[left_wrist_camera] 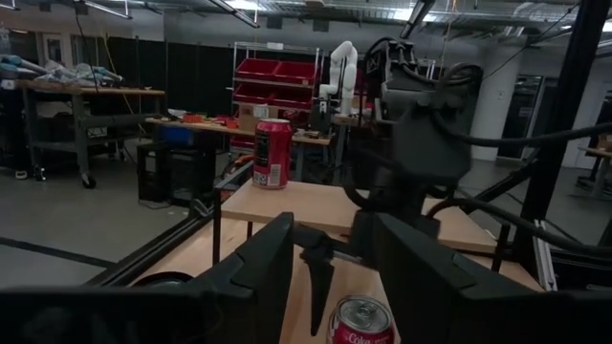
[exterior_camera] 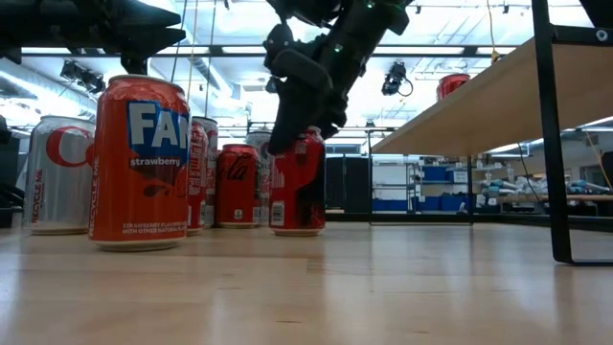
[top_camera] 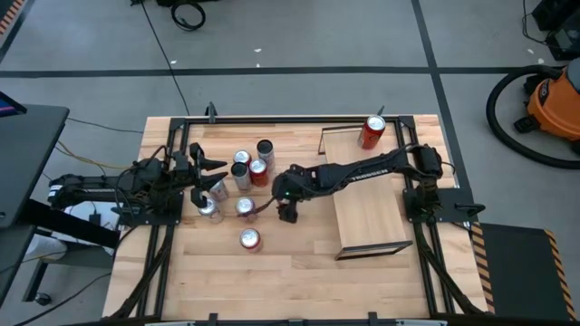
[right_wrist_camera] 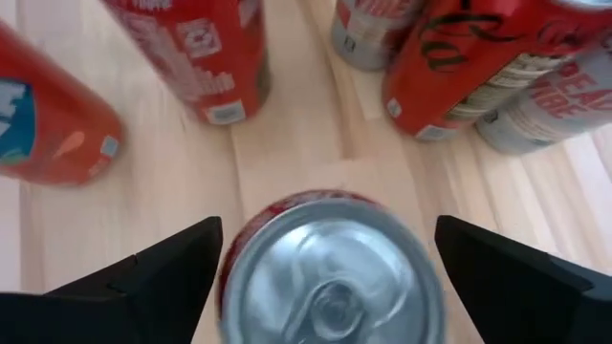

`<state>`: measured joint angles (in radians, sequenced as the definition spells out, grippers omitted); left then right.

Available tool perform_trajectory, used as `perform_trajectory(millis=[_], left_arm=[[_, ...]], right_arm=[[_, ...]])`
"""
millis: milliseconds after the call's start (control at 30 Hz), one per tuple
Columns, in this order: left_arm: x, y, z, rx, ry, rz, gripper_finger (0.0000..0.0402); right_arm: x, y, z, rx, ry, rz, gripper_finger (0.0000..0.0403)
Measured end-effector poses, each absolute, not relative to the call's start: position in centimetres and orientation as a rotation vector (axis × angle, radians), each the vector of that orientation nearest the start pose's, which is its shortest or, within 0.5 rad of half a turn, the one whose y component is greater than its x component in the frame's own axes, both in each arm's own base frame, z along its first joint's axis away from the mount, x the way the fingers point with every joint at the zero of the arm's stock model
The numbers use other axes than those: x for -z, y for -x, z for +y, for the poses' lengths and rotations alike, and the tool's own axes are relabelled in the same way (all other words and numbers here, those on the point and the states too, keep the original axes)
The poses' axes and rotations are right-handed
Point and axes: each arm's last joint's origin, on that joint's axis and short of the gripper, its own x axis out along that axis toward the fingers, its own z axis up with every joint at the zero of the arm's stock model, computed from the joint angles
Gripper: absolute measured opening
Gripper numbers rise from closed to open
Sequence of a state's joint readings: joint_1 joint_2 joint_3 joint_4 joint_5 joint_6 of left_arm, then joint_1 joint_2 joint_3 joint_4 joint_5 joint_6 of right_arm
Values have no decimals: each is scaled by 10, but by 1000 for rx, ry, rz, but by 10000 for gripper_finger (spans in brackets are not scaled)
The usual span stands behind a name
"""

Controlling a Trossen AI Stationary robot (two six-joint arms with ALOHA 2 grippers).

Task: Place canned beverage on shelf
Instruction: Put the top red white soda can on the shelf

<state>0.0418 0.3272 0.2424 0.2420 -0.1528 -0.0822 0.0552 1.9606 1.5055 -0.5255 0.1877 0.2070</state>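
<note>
While the right gripper point(right_wrist_camera: 325, 268) stands wide over the upright red aluminium can point(right_wrist_camera: 330, 277), at nine o'clock from the light-wood shelf point(top_camera: 367, 213), lower centred before closing. Left gripper point(top_camera: 213, 172) waits, half-open.

The orange can point(exterior_camera: 140, 163) reads "FAN" and "strawberry". Just beside it, the silver can point(exterior_camera: 59, 175) shows a red "C" and "RECYCLE ME".

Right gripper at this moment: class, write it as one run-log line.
right gripper: open, jaws either side of upright red drink can | can: on plank tabletop, not gripped | light-wood shelf board: one red can on it
</note>
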Motion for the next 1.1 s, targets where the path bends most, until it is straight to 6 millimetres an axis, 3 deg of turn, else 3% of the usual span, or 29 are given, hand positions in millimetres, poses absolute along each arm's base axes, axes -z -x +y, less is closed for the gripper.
perform_trajectory(millis=[300,433,767,1100], left_arm=[[-242,-114,9,-188,91,-165,156],[-242,-114,9,-188,91,-165,156],[-242,-114,9,-188,91,-165,156],[-242,-114,9,-188,92,-165,156]], right_arm=[[-213,-418,15,215,-48,985,311],[-221,-413,10,182,-19,987,308],[-291,-383,1,120,93,837,316],[-358,-316,-2,78,162,795,317]])
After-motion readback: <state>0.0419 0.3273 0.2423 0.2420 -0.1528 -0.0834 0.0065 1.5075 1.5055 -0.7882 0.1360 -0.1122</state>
